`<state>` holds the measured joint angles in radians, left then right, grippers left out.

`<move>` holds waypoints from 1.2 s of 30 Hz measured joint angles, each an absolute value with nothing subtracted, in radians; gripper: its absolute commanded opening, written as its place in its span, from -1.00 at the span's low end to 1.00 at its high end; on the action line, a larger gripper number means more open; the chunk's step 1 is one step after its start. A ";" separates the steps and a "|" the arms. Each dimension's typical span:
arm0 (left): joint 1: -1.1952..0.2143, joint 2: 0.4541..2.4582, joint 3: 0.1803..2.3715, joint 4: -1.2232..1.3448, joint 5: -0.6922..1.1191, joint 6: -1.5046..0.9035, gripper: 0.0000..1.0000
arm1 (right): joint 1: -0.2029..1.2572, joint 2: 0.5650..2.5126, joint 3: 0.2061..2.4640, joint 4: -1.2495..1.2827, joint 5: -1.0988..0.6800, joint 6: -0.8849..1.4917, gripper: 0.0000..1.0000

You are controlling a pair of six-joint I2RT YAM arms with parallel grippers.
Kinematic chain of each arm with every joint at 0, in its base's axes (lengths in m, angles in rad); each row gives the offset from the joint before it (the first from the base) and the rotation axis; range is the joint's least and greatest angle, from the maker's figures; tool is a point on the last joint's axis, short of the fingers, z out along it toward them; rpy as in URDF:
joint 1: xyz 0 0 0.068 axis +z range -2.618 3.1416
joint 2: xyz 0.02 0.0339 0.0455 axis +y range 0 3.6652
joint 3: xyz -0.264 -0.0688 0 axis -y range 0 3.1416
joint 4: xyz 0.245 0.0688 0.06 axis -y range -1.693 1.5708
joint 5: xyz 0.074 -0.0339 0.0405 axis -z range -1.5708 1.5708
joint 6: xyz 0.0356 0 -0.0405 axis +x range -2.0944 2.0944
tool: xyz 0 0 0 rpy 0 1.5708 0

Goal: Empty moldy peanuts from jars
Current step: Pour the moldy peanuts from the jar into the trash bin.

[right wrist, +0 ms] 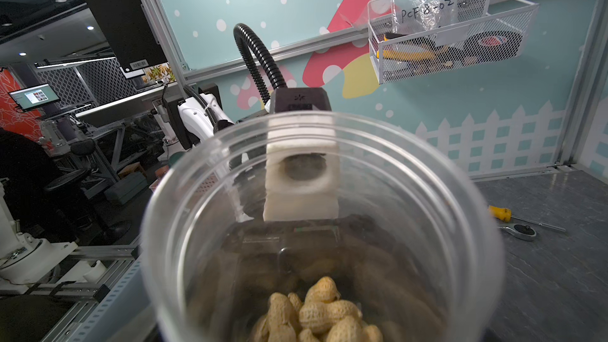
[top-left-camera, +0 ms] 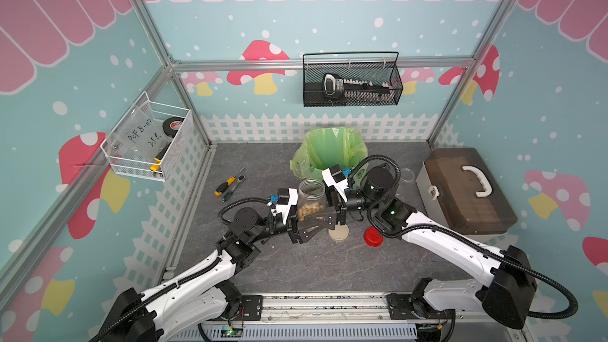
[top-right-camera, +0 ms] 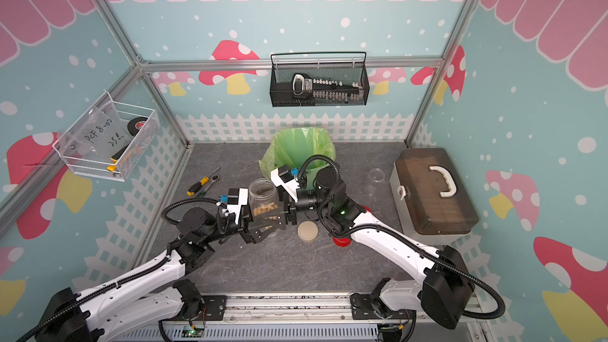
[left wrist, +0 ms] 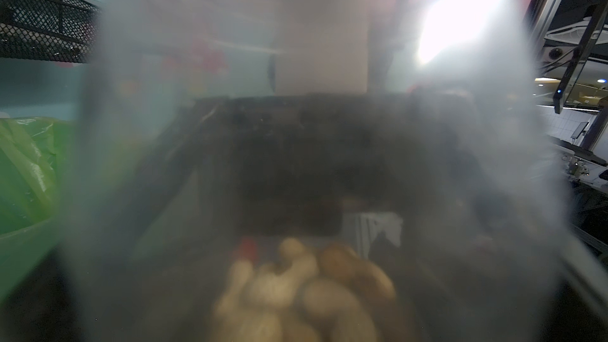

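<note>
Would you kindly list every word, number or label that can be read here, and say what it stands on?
"PcF 8-02": handwritten on the bag in the white basket.
"25" plus an unclear mark: below it on that bag.
Tape roll label: too small to read.
Label on the tool in the black basket: blurred.
Barcode sticker: too small.

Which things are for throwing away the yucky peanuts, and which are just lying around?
For the job: open clear plastic jar; tan peanuts in shells inside it; round beige lid; round red lid; bin lined with a green plastic bag.

Just lying about: yellow-handled screwdriver; silver ratchet; grey toolbox with brown lid; black mesh wall basket; white wire wall basket.
</note>
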<state>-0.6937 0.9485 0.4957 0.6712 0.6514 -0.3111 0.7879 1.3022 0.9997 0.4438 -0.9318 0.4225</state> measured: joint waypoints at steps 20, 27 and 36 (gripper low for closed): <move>-0.684 0.953 0.493 0.669 0.667 -0.305 0.50 | 0.792 1.316 1.012 0.433 -0.920 0.426 0.05; -0.682 0.950 0.493 0.651 0.664 -0.301 0.93 | 0.800 1.302 1.010 0.411 -0.925 0.411 0.03; -0.681 0.945 0.493 0.645 0.667 -0.300 0.98 | 0.791 1.285 0.995 0.396 -0.923 0.408 -0.01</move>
